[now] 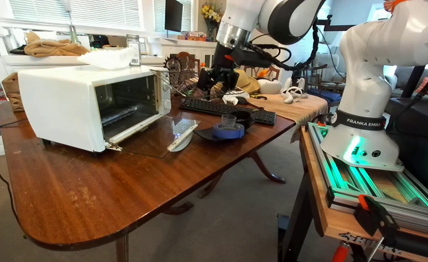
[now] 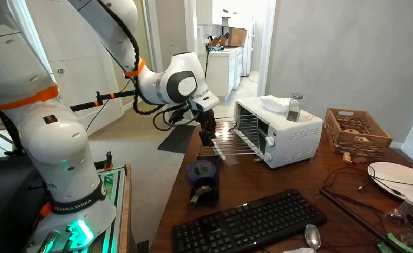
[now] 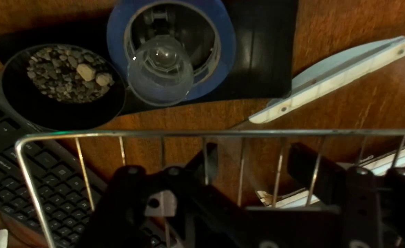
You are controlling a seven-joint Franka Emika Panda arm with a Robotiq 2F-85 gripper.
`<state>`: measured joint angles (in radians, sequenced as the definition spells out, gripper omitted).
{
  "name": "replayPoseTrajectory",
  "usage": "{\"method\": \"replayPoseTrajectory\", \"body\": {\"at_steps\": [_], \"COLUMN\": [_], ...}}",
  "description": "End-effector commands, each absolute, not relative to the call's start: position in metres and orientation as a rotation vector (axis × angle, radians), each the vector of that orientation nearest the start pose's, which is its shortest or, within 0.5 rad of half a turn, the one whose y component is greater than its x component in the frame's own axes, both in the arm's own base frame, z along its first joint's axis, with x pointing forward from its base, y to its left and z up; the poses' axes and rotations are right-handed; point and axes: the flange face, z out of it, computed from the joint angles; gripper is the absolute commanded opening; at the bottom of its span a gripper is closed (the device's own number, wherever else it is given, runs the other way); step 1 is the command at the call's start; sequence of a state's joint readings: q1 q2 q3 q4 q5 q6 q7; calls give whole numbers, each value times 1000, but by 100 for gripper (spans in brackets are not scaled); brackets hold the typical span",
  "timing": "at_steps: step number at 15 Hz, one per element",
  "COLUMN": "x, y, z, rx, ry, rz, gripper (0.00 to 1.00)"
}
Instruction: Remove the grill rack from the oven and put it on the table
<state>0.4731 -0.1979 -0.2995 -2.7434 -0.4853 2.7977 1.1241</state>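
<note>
The silvery wire grill rack (image 2: 236, 135) is raised above the table, between my gripper (image 2: 207, 138) and the oven (image 2: 294, 140). It overlaps the oven front in this exterior view. In an exterior view the rack (image 1: 170, 86) shows as thin wires beside the oven's far front corner. The white oven (image 1: 61, 105) has its glass door (image 1: 152, 136) folded down. In the wrist view my gripper's fingers (image 3: 254, 168) are apart, and wires of the rack (image 3: 223, 133) cross in front of them. I cannot tell exactly how it rests on the gripper. The reddish-brown table (image 1: 101, 189) lies below.
A blue tape roll (image 3: 226, 44) with a clear cup and a black bowl of pebbles (image 3: 68, 75) stand on a dark piece below the gripper. A black keyboard (image 2: 248, 221) lies nearby. A white bowl (image 1: 108, 58) and a jar (image 2: 294, 107) sit on the oven.
</note>
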Motion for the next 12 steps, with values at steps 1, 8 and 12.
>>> {"method": "replayPoseTrajectory", "body": {"at_steps": [1, 8, 12], "x": [409, 411, 414], "y": [66, 11, 1], "z": [302, 302, 294], "rx": [-2901, -2728, -2738], "ry": [870, 1167, 1175], "rz": [-412, -275, -288], "gripper": [33, 33, 58]}}
